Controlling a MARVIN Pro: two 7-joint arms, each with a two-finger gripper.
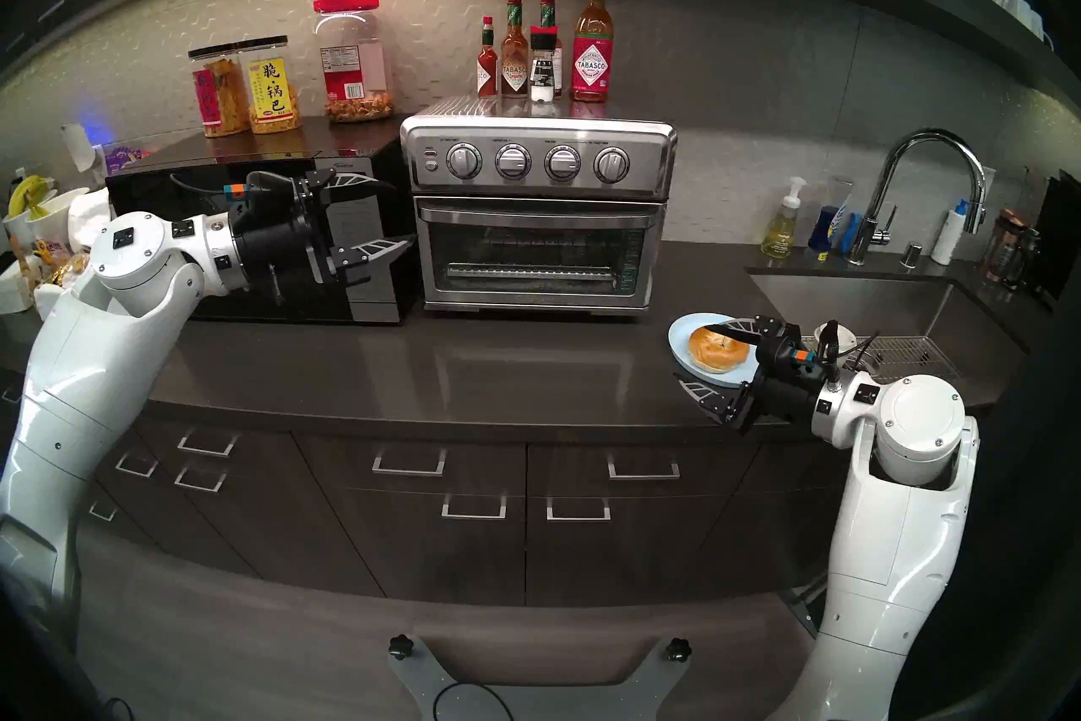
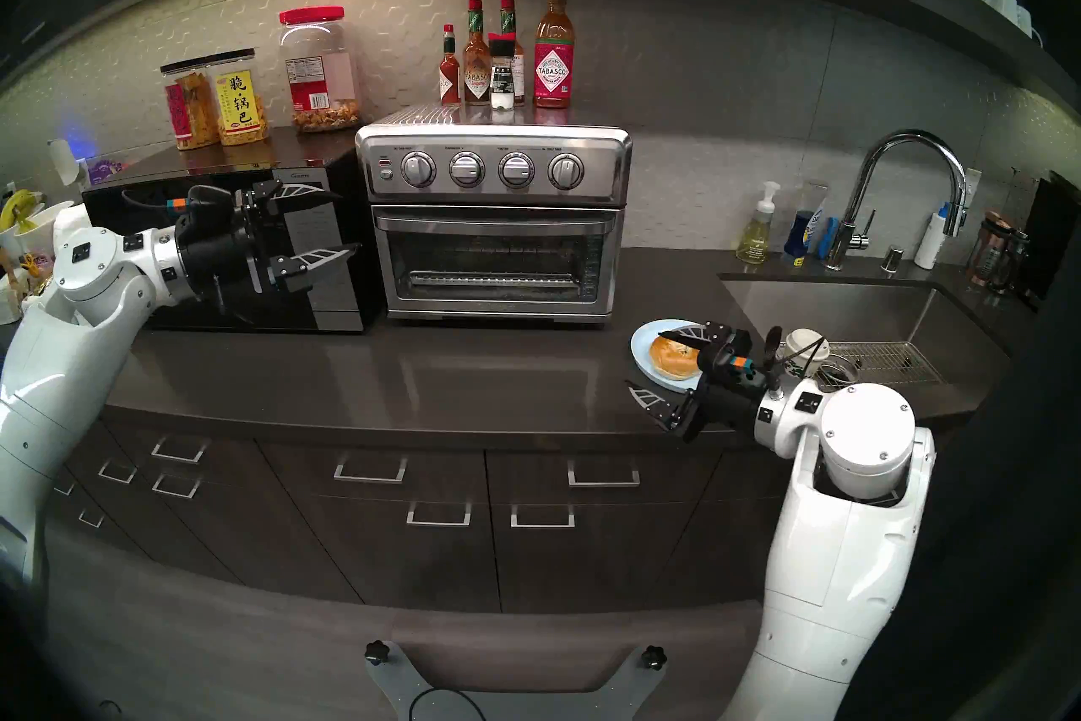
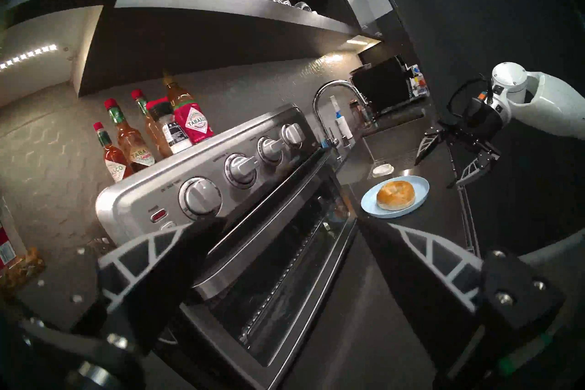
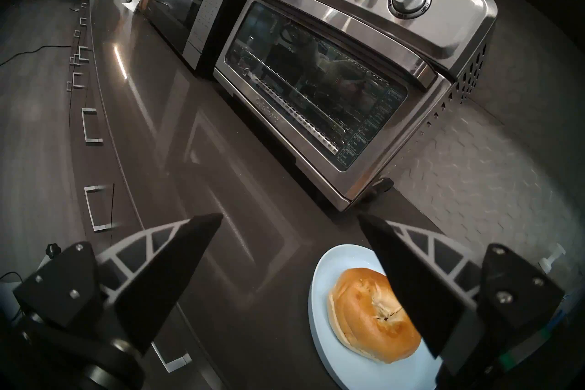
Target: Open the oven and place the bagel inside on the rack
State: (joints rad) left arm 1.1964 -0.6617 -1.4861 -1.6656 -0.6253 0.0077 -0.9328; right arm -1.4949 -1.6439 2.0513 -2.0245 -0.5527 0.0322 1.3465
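The brushed-steel oven (image 1: 538, 211) stands at the back of the counter with its glass door shut. The rack (image 1: 529, 272) shows through the glass, also in the right wrist view (image 4: 297, 114). The bagel (image 1: 716, 348) lies on a light blue plate (image 1: 681, 336) to the right, in front of the oven. My left gripper (image 1: 398, 212) is open and empty in front of the microwave, just left of the oven door's handle (image 1: 538, 218). My right gripper (image 1: 693, 353) is open, one finger (image 4: 411, 285) over the bagel (image 4: 370, 313), the other over the bare counter.
A black microwave (image 1: 263, 257) stands tight against the oven's left side. Sauce bottles (image 1: 592, 53) stand on the oven's top. A sink (image 1: 848, 304) with a faucet (image 1: 912, 187) and a paper cup (image 2: 804, 351) lies to the right. Snack jars (image 1: 351, 58) stand on the microwave.
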